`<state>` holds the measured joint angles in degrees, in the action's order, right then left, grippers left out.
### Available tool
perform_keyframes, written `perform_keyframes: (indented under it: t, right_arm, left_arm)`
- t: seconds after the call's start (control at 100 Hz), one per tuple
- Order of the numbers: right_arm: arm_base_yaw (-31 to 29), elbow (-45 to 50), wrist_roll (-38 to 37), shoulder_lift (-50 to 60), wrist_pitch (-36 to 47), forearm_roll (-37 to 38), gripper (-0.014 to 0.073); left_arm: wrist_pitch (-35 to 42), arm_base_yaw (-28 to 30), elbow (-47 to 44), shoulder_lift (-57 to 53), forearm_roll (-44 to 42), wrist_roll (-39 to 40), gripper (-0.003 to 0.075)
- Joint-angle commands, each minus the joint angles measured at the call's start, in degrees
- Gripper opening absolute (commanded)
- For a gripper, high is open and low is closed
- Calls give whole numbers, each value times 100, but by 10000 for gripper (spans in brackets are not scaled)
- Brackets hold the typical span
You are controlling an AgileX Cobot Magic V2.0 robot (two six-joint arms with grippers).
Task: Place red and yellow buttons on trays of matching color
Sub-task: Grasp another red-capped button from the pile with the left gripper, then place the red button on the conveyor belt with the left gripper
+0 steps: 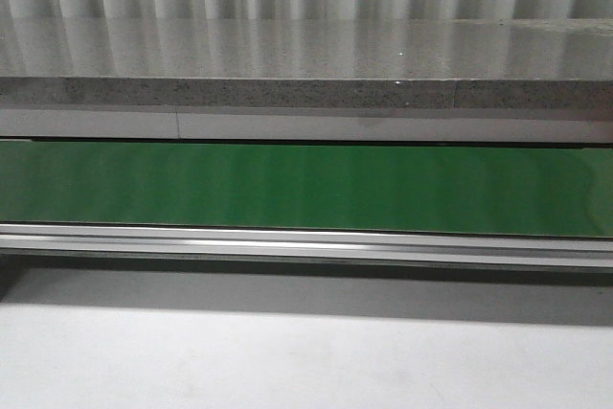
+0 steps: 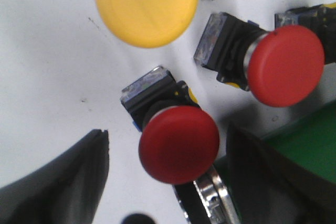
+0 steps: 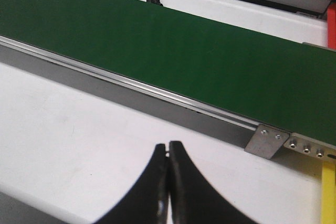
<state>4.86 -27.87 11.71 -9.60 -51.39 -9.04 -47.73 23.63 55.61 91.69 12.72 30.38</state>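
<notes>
"Where is the button you want?"

"The near red button point(image 2: 178, 142) sits right between the fingers point(image 2: 58, 182) of my left claw point(image 2: 168, 179). That claw is open wide and holds nothing. Another red button point(image 2: 283, 65) and a yellow button point(image 2: 146, 4) lie just past it."

"How will it feel?"

"I think hard and light, with a smooth, slippery round cap. I'd pinch the black boxy body under the cap."

"And your right claw point(image 3: 168, 169)?"

"Pressed closed, empty, near the green belt point(image 3: 173, 56)."
</notes>
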Motion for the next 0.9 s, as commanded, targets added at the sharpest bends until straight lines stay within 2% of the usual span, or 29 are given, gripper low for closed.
perform_keyframes:
  t: [0.0, 0.09, 0.21, 0.31, 0.38, 0.51, 0.71, 0.89]
  right_arm:
    - [2, -133, 32, -58, 391, -78, -65]
    - [2, -133, 32, -58, 391, -78, -65]
    - [2, -133, 32, -58, 383, -78, -65]
    - [2, -133, 32, -58, 383, -78, -65]
    - [2, -133, 32, -58, 383, -78, -65]
    - [2, -133, 32, -58, 390, -78, -65]
    - [2, -133, 32, -58, 390, -78, -65]
    - [2, -133, 32, -58, 410, -78, -65]
  left_arm:
    - [220, -21, 158, -99, 124, 48, 451]
    - [331, -21, 158, -76, 114, 48, 398]
    - [410, -21, 158, -76, 106, 48, 209]
    - [410, -21, 158, -86, 57, -11, 102]
    - [410, -21, 158, -156, 52, -236, 90]
    - [355, -21, 158, -335, 43, -1333, 90]
    - [-197, -111, 169, -790, -14, -3224, 90]
    - [-220, -234, 177, -1444, -98, -4004, 90]
